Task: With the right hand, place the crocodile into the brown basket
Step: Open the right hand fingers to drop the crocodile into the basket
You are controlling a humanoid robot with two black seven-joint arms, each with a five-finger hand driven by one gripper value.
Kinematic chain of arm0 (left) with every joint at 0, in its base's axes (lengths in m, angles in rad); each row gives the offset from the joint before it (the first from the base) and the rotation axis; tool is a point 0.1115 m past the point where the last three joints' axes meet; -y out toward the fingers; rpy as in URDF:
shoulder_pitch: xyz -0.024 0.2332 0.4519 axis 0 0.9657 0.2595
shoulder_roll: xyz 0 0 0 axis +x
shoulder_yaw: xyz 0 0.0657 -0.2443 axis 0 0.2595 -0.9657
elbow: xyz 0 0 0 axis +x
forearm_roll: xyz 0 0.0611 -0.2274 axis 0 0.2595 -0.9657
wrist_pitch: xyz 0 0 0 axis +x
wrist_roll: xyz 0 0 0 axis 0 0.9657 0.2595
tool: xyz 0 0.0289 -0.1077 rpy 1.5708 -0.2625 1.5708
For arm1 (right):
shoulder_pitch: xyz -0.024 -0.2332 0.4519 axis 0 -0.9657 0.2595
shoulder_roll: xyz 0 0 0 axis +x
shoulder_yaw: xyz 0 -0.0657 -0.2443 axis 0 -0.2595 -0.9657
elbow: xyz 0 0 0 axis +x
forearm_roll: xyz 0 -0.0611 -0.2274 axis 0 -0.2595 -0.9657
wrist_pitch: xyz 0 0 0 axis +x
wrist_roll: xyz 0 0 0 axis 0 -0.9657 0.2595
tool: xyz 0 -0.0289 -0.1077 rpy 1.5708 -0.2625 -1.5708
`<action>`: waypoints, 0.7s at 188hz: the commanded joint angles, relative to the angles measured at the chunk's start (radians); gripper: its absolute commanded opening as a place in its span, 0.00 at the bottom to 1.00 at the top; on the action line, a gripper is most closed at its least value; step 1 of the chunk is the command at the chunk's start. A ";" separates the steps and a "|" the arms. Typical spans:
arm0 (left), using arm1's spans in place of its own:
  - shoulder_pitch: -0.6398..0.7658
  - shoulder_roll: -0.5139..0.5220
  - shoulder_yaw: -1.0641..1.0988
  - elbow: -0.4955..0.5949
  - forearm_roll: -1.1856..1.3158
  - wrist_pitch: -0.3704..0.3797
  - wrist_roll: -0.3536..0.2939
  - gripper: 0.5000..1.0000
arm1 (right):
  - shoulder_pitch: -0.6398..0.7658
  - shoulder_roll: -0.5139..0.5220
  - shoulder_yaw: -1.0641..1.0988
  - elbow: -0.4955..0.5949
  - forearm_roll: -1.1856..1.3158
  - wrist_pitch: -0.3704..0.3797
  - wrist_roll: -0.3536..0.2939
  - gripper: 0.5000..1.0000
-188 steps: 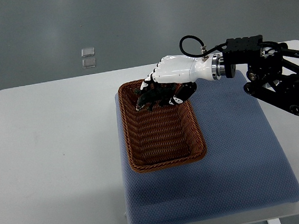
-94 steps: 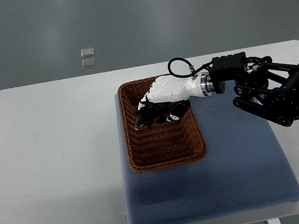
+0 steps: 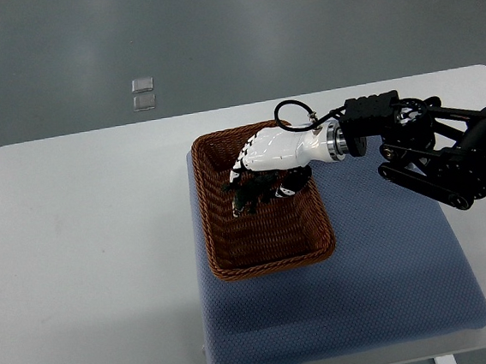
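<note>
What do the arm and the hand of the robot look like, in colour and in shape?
The right hand has a smooth, glossy white shell over its back, with black fingers and joints beneath. A silver metal ring forms the wrist. A thin black cable loops above the wrist. The right arm is matte black, built of open, angular links with visible round joints. No left arm is visible.

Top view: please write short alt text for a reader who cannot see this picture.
A robot's right hand reaches from the right into a brown basket and holds a dark toy crocodile low over its woven bottom. The basket lies on a blue mat, which sits on a white table.
</note>
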 commanded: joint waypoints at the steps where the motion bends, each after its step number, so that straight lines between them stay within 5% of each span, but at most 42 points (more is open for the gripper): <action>1: 0.000 0.000 0.000 0.000 0.000 0.000 0.000 1.00 | 0.000 -0.001 0.000 -0.006 0.001 0.000 -0.002 0.61; 30: -0.001 0.000 0.000 0.000 0.000 0.000 0.000 1.00 | 0.000 -0.003 0.002 -0.011 0.001 0.000 -0.002 0.68; 132: 0.000 0.000 0.000 0.000 0.000 0.000 0.000 1.00 | -0.019 -0.026 0.137 -0.029 0.104 0.004 -0.032 0.69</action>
